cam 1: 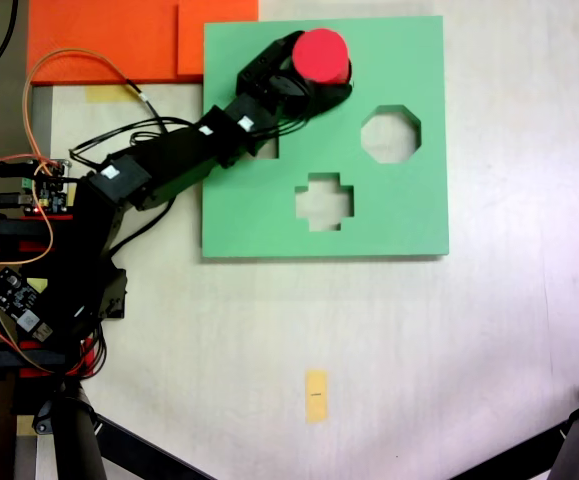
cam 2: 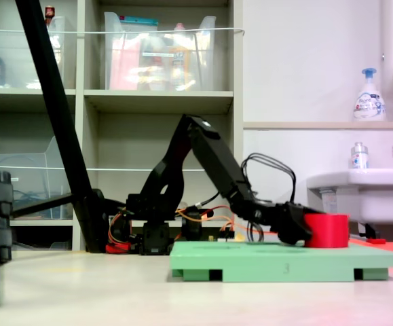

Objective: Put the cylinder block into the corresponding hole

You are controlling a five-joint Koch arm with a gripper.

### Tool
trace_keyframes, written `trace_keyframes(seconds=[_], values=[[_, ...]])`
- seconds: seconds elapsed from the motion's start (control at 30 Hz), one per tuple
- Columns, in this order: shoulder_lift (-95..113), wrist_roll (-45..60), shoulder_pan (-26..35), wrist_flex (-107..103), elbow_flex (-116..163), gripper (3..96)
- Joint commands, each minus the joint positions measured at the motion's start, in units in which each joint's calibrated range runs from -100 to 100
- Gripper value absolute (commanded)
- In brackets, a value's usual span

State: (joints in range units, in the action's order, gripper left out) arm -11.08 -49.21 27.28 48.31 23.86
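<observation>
fingers [cam 1: 321, 88] clasping cylinder block [cam 1: 321, 56], round hole hidden beneath

Pale tabletop [cam 1: 389, 330]; beige shelving [cam 2: 159, 102] holding clear bins; white wall [cam 2: 305, 54]; white sink [cam 2: 362, 190] with soap bottle [cam 2: 369, 95].

corresponding hole hidden under cylinder block [cam 1: 321, 55], hand [cam 1: 314, 88] fingertips obscured

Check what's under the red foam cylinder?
The red foam cylinder stands at the square green foam board's surface, gripper around it. The round cutout isn't visible; possibly covered.
</observation>
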Motion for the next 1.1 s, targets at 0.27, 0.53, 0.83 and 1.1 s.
trace_keyframes(seconds=[0.27, 0.53, 0.83, 1.1], values=[[39.7, 2.7, -0.3, 0.9, 13.5, 95.5], [87.1, 10.9, -5.9, -47.0, -1.9, 78.9], [108.0, 39.2, -21.1, -59.6, -6.4, 45.0], [111.1, 48.4, -28.5, -58.3, 27.8, 47.7]])
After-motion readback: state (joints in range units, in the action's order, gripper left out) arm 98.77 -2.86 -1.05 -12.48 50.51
